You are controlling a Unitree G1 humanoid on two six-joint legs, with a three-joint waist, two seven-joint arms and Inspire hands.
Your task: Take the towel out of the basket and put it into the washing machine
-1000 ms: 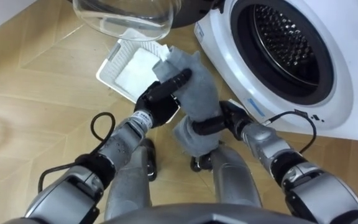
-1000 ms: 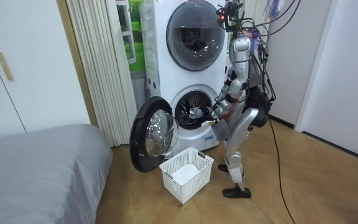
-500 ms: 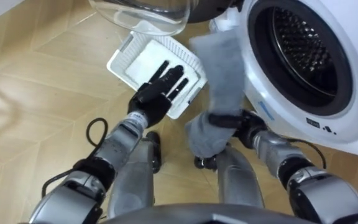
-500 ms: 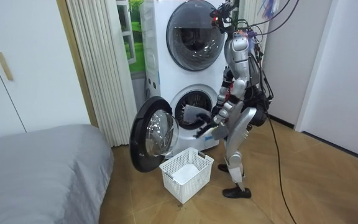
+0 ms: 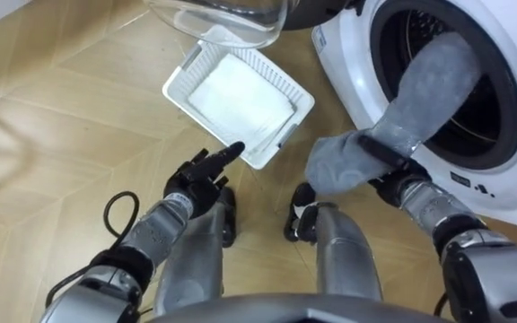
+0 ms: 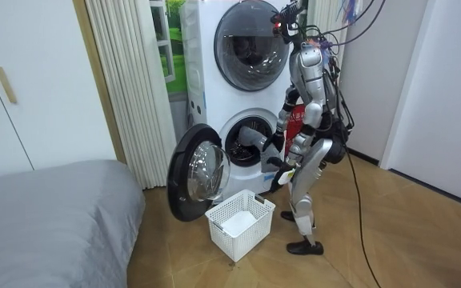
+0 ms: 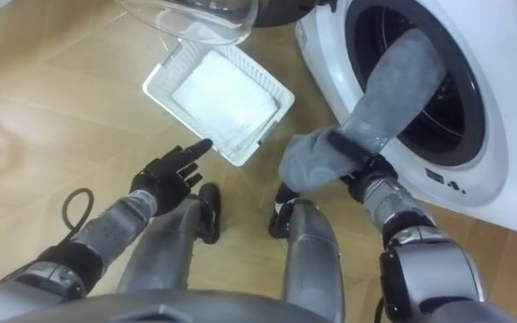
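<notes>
The grey towel [image 5: 420,90] stretches from my right hand [image 5: 391,170] up into the round mouth of the lower washing machine [image 5: 510,148]. Its upper end lies across the dark drum opening, and its lower end bunches below my wrist. My right hand is shut on the towel's middle, close to the machine's front. My left hand [image 5: 197,175] hangs low over the wooden floor, fingers straight and holding nothing, just below the white laundry basket [image 5: 287,128]. In the room view I stand facing the stacked machines, with the towel [image 6: 250,134] at the lower drum.
The washer's glass door [image 5: 218,22] stands swung open to the left, above the basket. The basket [image 6: 238,224] sits on the floor in front of the machine. A grey bed [image 6: 46,216] and a curtain [image 6: 126,88] lie to the room view's left.
My left hand let go of the towel, straightened and dropped low. My right hand swung the towel rightward, so its upper end now lies in the drum mouth.
</notes>
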